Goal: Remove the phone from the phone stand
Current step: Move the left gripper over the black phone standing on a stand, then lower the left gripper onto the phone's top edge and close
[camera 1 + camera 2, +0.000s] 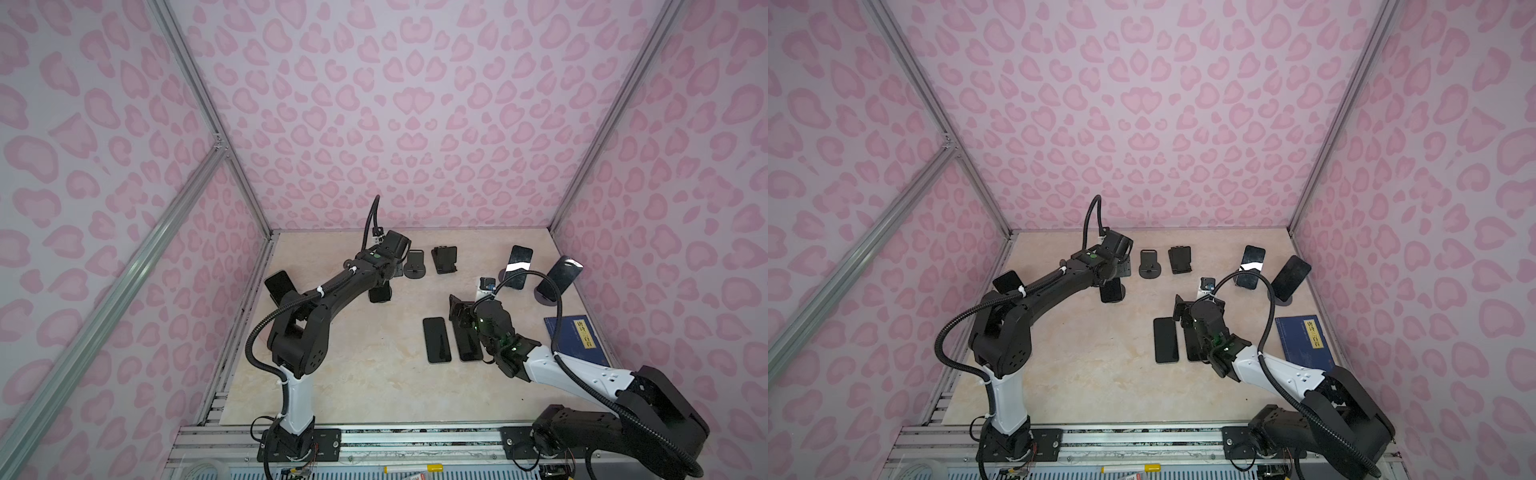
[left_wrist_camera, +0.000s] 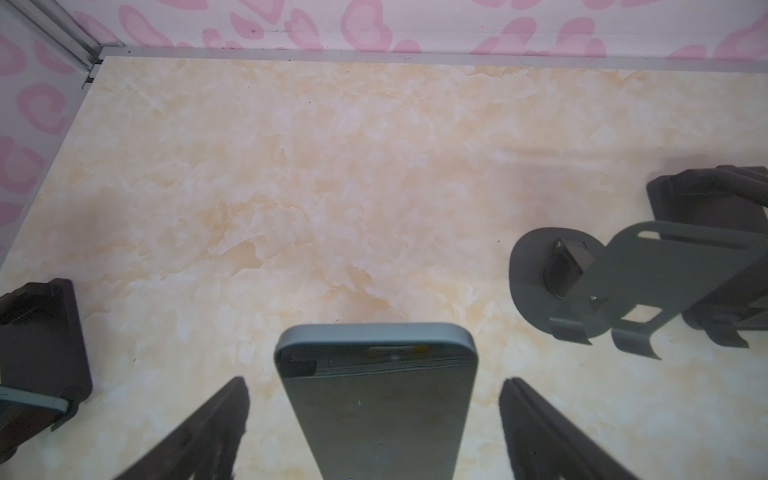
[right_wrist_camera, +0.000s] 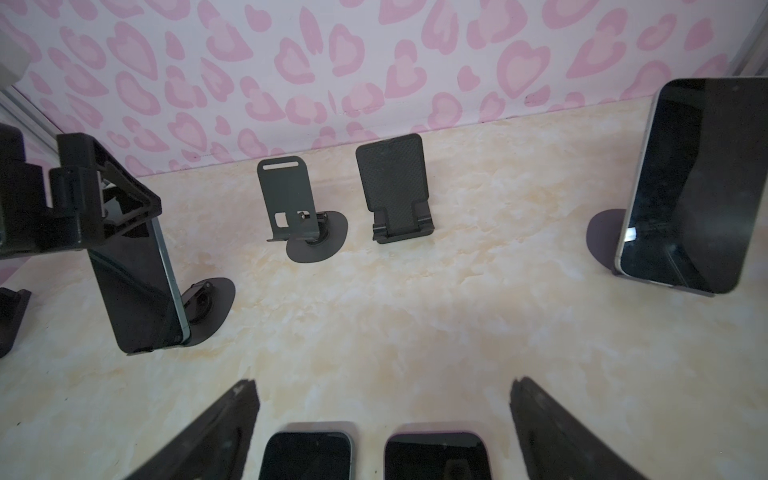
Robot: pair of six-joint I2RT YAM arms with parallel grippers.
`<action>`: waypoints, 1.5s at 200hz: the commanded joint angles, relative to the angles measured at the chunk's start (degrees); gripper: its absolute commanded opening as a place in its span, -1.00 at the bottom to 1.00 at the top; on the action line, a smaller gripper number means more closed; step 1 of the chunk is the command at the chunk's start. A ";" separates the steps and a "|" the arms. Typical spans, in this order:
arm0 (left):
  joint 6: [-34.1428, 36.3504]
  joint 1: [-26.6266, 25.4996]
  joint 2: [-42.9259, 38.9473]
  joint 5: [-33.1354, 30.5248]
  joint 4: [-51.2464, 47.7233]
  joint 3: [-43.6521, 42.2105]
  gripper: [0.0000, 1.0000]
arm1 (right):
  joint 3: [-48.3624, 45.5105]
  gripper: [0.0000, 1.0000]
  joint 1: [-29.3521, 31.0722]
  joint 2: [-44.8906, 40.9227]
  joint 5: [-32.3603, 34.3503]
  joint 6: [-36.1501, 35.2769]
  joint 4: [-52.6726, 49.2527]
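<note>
- Left gripper [image 2: 376, 384]: jaws apart, straddling the phone [image 2: 376, 419], clear of both edges.
- Phone: upright, leaning in its phone stand [image 3: 210, 305].
- Right gripper [image 3: 384, 384]: jaws apart, empty, above two flat phones [image 3: 307, 455].
- Risk: an off-centre closing could tip phone and stand together, and smooth edges may slip on lifting.

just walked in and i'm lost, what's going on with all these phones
Two robot arms are over a table of phones, one of them at a phone on a stand. The left claw is open, straddling the top of a phone propped on its stand, not gripping yet. The right claw is open above the ends of two flat phones on the table. Two empty stands sit at the back.
</note>
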 commanded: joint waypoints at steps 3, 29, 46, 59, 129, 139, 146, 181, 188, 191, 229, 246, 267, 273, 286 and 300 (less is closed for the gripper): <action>0.01 0.20 1.39 0.51 1.40 1.05 0.94 | 0.30 0.93 0.06 0.20 0.99 -0.54 -0.34; 0.30 0.36 2.38 0.10 1.66 1.65 0.95 | 0.37 0.93 0.17 0.24 1.62 -0.84 -0.39; -0.34 0.54 2.58 -1.36 1.80 1.56 0.94 | 0.36 0.93 0.25 0.21 2.10 -1.20 -0.53; -1.57 0.64 2.75 -2.16 1.67 1.51 0.95 | 0.45 0.93 0.25 0.28 1.85 -1.25 -0.41; -2.17 0.72 3.88 -2.67 2.71 1.95 0.90 | 1.22 0.93 1.11 1.70 0.63 -2.54 -0.13; -2.24 0.72 3.97 -2.99 2.71 1.99 0.88 | 1.26 0.93 1.22 1.71 0.64 -2.66 -0.17; -2.17 0.70 4.12 -3.17 2.71 2.08 0.87 | 1.34 0.92 1.28 1.67 0.72 -2.74 -0.22; -1.95 0.72 4.51 -4.17 3.08 1.77 0.77 | 1.31 0.93 1.42 1.62 1.03 -2.92 -0.39; -1.99 0.72 4.60 -4.27 3.11 1.76 0.75 | 1.39 0.92 1.37 1.70 1.06 -3.00 -0.38; -1.99 0.70 4.56 -4.34 3.16 1.70 0.74 | 1.35 0.92 1.37 1.71 1.04 -3.03 -0.39; -2.08 0.72 4.68 -4.87 3.80 1.27 0.66 | 1.65 0.91 1.47 1.82 1.16 -3.09 -0.74; -1.99 0.72 4.78 -4.80 4.20 1.00 0.65 | 1.49 0.87 1.71 1.41 2.03 -2.92 -0.95; -2.00 0.69 4.46 -4.51 4.95 0.12 0.60 | 1.09 0.87 1.75 0.75 2.82 -3.09 -0.50; -2.00 0.71 4.27 -4.29 5.27 -0.31 0.57 | 1.11 0.87 1.74 0.70 2.92 -3.09 -0.57; -1.99 0.65 3.84 -4.27 6.01 -1.11 0.53 | 1.15 0.87 1.75 0.80 2.88 -3.09 -0.58; -1.99 0.71 3.56 -4.54 6.24 -1.39 0.51 | 1.25 0.86 1.80 1.00 2.93 -3.09 -0.58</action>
